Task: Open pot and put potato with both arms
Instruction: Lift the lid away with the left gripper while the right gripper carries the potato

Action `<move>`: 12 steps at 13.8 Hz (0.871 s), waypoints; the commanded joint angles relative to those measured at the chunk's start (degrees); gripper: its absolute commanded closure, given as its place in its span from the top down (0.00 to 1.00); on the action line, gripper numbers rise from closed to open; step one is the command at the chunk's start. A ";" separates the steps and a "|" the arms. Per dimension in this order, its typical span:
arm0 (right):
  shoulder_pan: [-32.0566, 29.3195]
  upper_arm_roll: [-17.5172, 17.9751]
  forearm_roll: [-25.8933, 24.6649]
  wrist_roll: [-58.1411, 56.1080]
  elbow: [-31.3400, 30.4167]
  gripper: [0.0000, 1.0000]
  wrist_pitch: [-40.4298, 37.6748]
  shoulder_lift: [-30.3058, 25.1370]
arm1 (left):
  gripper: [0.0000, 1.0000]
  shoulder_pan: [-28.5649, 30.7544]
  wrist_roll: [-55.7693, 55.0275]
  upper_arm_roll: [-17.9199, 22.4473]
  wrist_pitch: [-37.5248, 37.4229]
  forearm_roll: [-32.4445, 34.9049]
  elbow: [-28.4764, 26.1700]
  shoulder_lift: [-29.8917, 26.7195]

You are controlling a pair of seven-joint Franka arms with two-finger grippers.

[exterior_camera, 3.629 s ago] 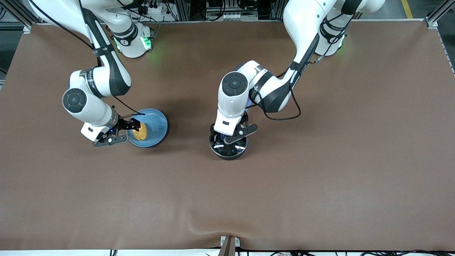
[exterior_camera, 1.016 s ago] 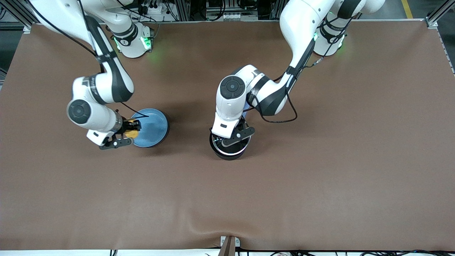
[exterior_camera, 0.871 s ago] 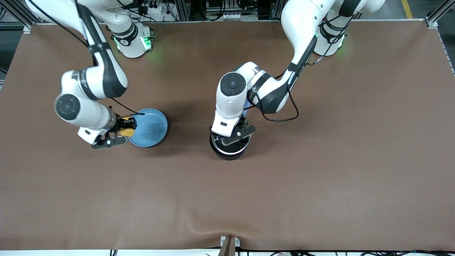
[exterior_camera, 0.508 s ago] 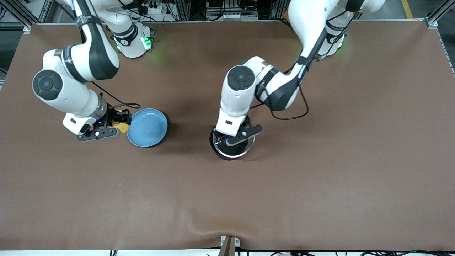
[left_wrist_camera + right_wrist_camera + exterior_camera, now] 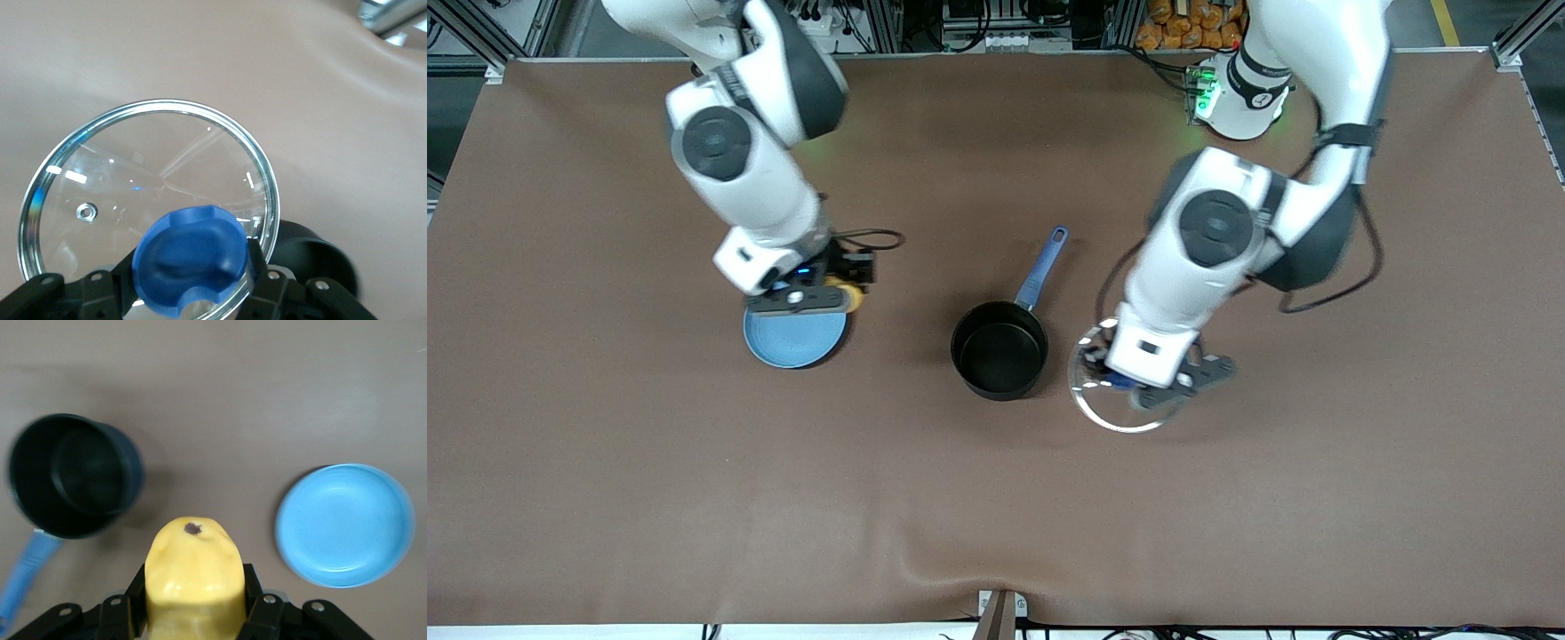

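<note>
1. The pot (image 5: 999, 356) is seen uncovered on the table (image 5: 996, 498) near its middle, its blue handle pointing toward the robots' bases; nothing is seen inside it.
2. The lid (image 5: 1116, 391) is held in the air over the table, beside the pot toward the left arm's end. Its blue knob (image 5: 190, 259) is clamped between the fingers of the left gripper (image 5: 1147, 382).
3. The potato (image 5: 193, 583) is gripped between the closed fingers of the right gripper (image 5: 818, 293), over the edge of the light-blue plate (image 5: 796, 342) that faces the bases. The plate lies bare, toward the right arm's end of the table from the pot.
4. The opening step is judged done; the carrying of the potato to the pot appears to be in hand.
5. For the next move, the potato must be brought over the pot's mouth and lowered before release, while the lid is kept well aside so that the two arms do not meet.
</note>
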 commanded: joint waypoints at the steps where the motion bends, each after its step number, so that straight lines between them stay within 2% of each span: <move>1: 5.77 -0.42 -1.04 9.19 12.04 0.00 -0.88 11.33 | 0.00 4.97 7.55 -0.88 0.25 0.31 -8.49 -4.92; 5: 12.81 -0.94 -5.26 19.66 20.32 0.00 0.69 22.16 | 0.00 12.97 18.73 -0.79 1.48 0.48 -15.96 -6.07; 9: 15.63 -2.35 -5.27 23.81 20.60 0.00 9.21 26.91 | 0.00 18.35 24.28 -0.97 10.07 0.40 -24.84 -5.98; 12: 16.42 -4.28 -5.27 23.72 20.60 0.00 11.24 28.41 | 0.00 20.10 26.73 -1.06 18.69 0.31 -30.82 -5.81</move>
